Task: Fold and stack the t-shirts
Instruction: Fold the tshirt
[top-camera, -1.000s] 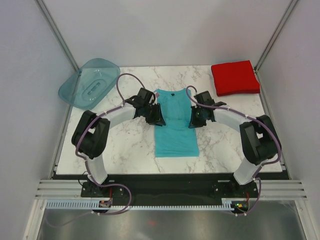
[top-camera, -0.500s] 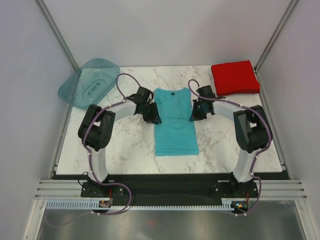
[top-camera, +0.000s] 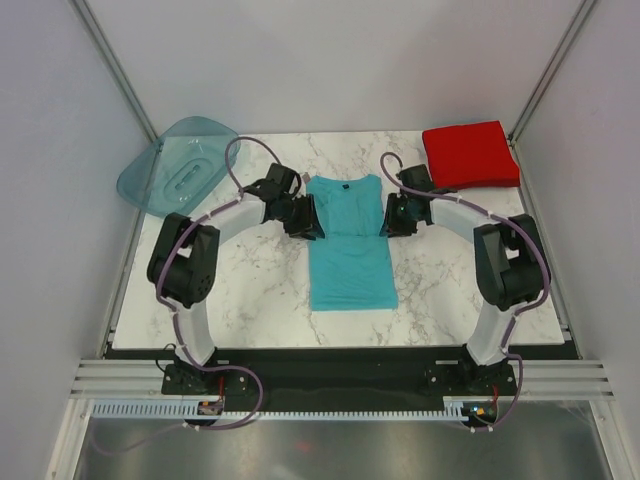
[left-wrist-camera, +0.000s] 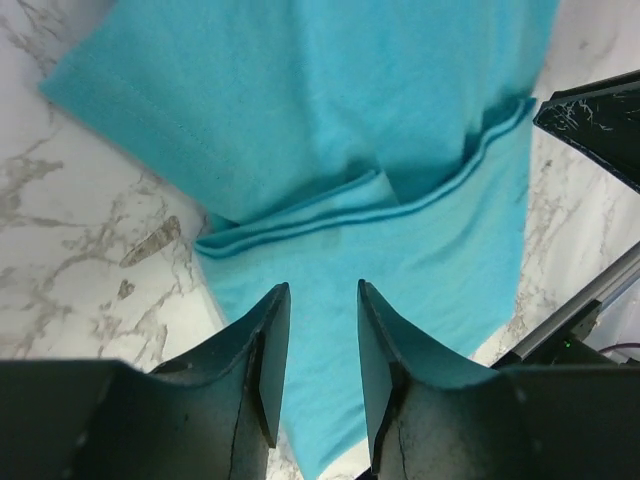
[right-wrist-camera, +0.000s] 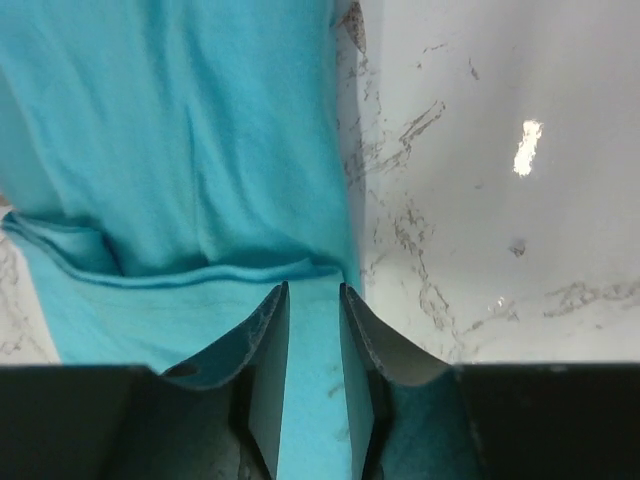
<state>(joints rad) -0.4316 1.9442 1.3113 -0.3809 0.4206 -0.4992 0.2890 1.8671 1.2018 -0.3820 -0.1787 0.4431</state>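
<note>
On the surface (top-camera: 250, 290), centre: the teal shirt (top-camera: 347, 245) lies flat with its collar toward the far edge. Both sleeves are turned in over the body, so it reads as one long narrow panel. At the far left corner, the tray (top-camera: 180, 165) sits partly over the edge and plays no part. At the far right corner, the red shirt (top-camera: 470, 155) is a folded square, well apart from the teal one.

At the teal shirt's left edge, by the turned-in sleeve, is the left hand (top-camera: 305, 218): fingers apart, cloth visible through the gap, nothing pinched. Opposite it, at the right edge, is the right hand (top-camera: 392, 215): a narrower gap, likewise gripping nothing.

Judgement: red shirt finished; teal side folds finished. Left to do: further cross-folding of the teal, hem already folded up once, then stacking the two.
</note>
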